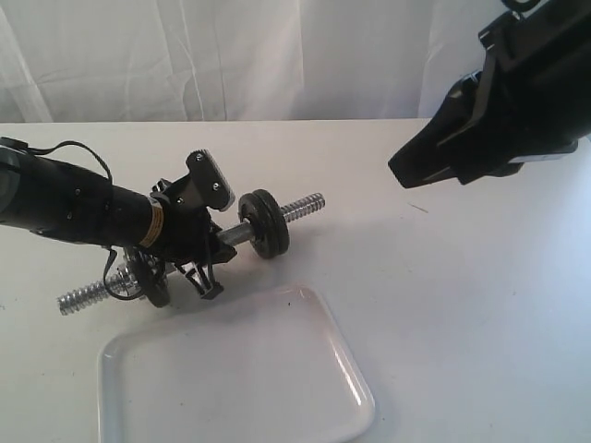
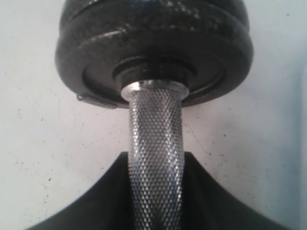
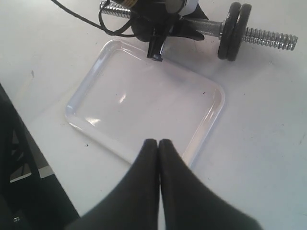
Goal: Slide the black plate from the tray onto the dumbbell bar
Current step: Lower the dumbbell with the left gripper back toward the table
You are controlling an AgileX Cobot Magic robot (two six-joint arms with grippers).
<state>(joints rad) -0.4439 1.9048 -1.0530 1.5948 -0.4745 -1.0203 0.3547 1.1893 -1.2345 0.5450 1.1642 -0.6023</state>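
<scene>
The black plate (image 3: 245, 29) is riding on the dumbbell bar (image 3: 206, 26), off the tray, standing on edge as the outer of two matte discs that are pressing flat against each other. It is sitting just inside the spiral-threaded end that is pointing toward the far right in the exterior view. The inner disc (image 3: 226, 32) is touching it on the side facing the bar's middle. In the left wrist view the knurled grip is running straight into that disc's raised hub. The bar is lying slantwise on the white table (image 1: 480, 305), with its other threaded end aiming toward the near left. A third disc (image 1: 152, 280) is sitting close to that end, partly hidden by the left arm.

The left tool (image 1: 205, 268) is clamping the bar at its knurled middle, between the third disc and the pair, its black fingers closing in on the chrome from both sides.

The tray (image 1: 138, 369) is lying flat on the table just beside the bar, on the near side. One of its corners is sitting close to the left tool's fingertips, and its rim is staying apart from the discs.

The right tool (image 3: 159, 143) is hanging in the air on the right side of the table, well apart from the bar and the discs. Its two fingers are pressing together tip to tip. A white curtain (image 1: 277, 55) is hanging behind the table.
</scene>
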